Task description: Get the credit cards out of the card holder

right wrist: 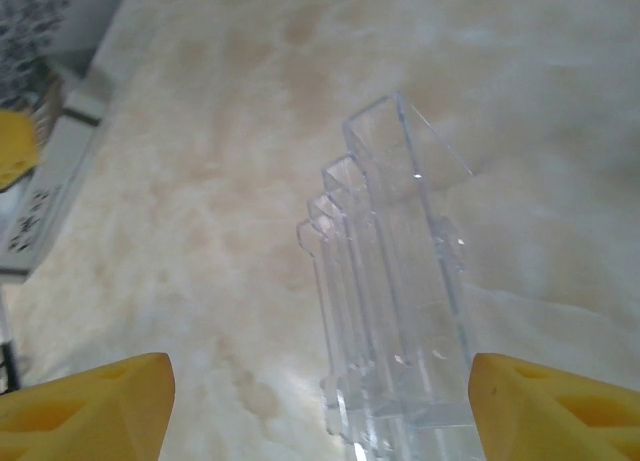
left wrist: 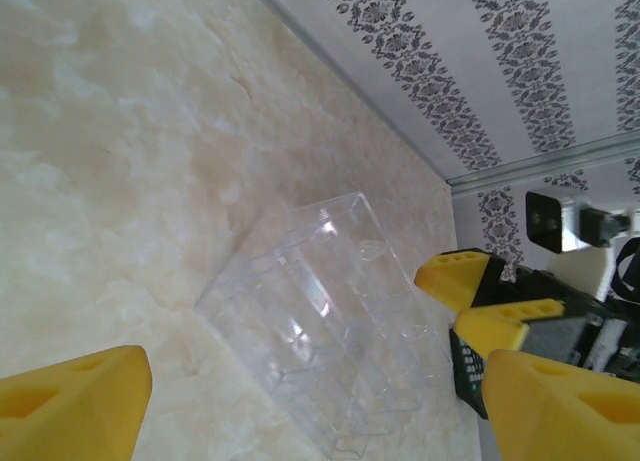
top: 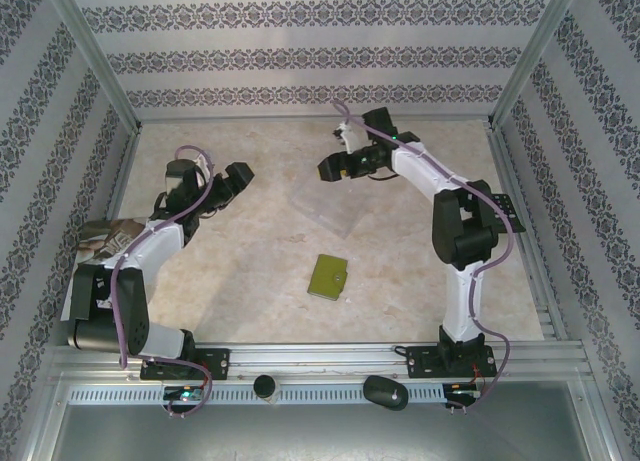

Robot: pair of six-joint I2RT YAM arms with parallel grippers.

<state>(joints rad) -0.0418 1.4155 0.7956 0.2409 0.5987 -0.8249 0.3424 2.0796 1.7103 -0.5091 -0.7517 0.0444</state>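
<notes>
Both hands have their fingers spread apart with nothing in them. The left hand (top: 236,177) and right hand (top: 331,166) face each other over a clear plastic stand (top: 335,209). The olive card holder (top: 328,276) lies flat on the counter (top: 250,271), closer to the arm bases and apart from both hands.

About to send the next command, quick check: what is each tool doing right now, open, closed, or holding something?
Left tool: open, holding nothing.
Right tool: open, holding nothing.
</notes>
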